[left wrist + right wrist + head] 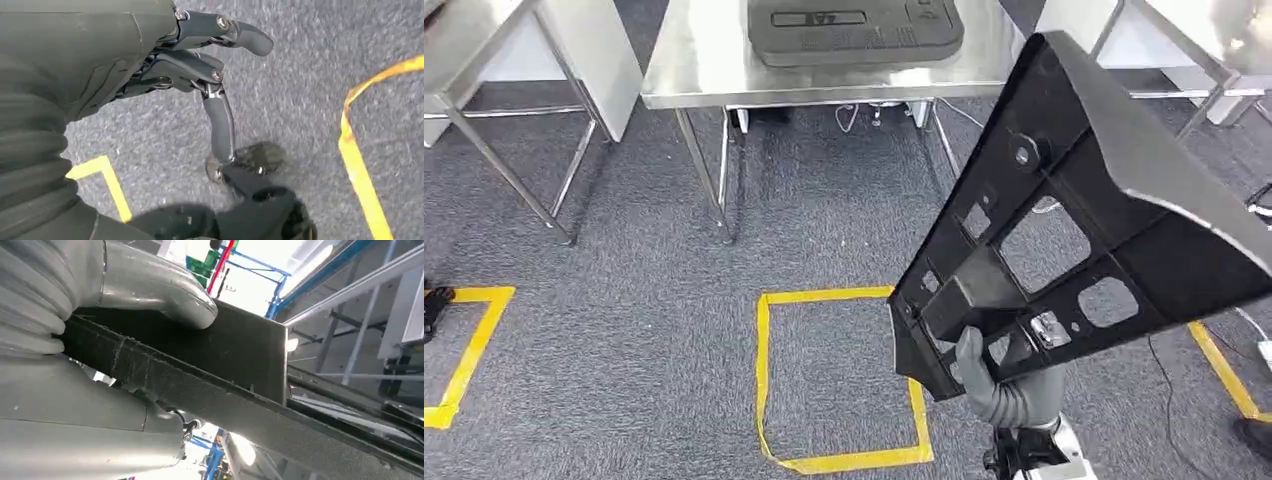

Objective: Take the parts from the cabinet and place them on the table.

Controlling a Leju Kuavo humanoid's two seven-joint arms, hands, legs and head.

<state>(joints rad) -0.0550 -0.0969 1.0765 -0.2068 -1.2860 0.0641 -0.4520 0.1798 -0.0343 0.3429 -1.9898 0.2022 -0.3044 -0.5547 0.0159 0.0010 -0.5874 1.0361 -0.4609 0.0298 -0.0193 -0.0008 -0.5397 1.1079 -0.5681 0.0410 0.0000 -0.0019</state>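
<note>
- The right hand (pixel 999 385) grips the black part (pixel 1074 230) at its lower end, thumb (pixel 165 290) pressed on its face; the part is tilted in the air, in front of the steel table (pixel 694 70).
- The left hand (pixel 200 70) holds nothing, fingers loosely apart, above the carpet (pixel 300 100).
- Another dark part (pixel 854 30) lies on the table.

Head view looks down from high at carpet (pixel 624 330) and surface (pixel 694 60). Left wrist faces the carpet close. Right wrist looks upward, very close to the black part (pixel 240 350), shared with head view.
</note>
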